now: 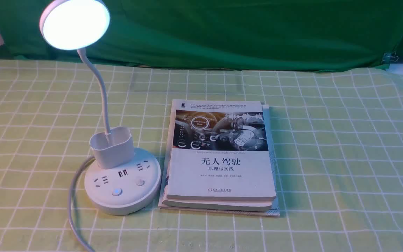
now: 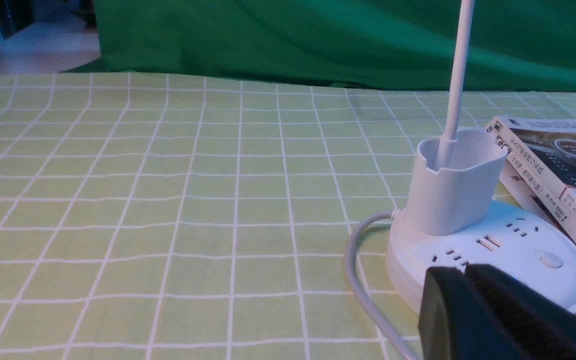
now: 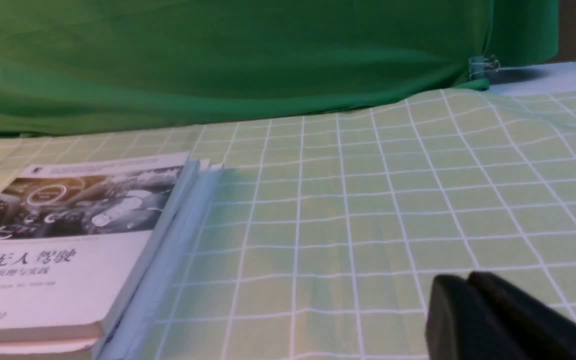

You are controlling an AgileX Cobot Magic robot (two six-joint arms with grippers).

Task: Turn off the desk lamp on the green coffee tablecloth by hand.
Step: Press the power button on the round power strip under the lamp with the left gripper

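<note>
The white desk lamp (image 1: pixel 112 147), with a round disc head, thin bendable neck and round socket base, stands on the left half of the light yellow-green, white-gridded tablecloth (image 1: pixel 327 140). Its base sits just beside the left edge of a stack of pale paperback books (image 1: pixel 219 157). The disc head (image 1: pixel 74 22) glows, so the lamp is on and the switching-off is not yet done. Two small round buttons sit on the near part of the base's top: a glowing bluish button (image 1: pixel 116 191) and, to its right, a plain white button (image 1: pixel 140 182). A white cord (image 2: pixel 352 255) loops off the base's left side toward the near table edge.

The black left gripper (image 2: pixel 464 272) has its jaws pressed together on nothing. In the front view only a black corner of it shows at the lower left edge. From there the base lies ahead and to the right, near but apart, with the cord lying between. In the left wrist view the gripper's tip hides the glowing button. The black right gripper (image 3: pixel 464 280) is likewise clenched and empty, over bare cloth on the far side of the books from the lamp.

The left arm looks the nearer. The base is round and its buttons face upward, so the approach probably runs forward and rightward, then straight down. The pictures do not show which button governs the light.
</note>
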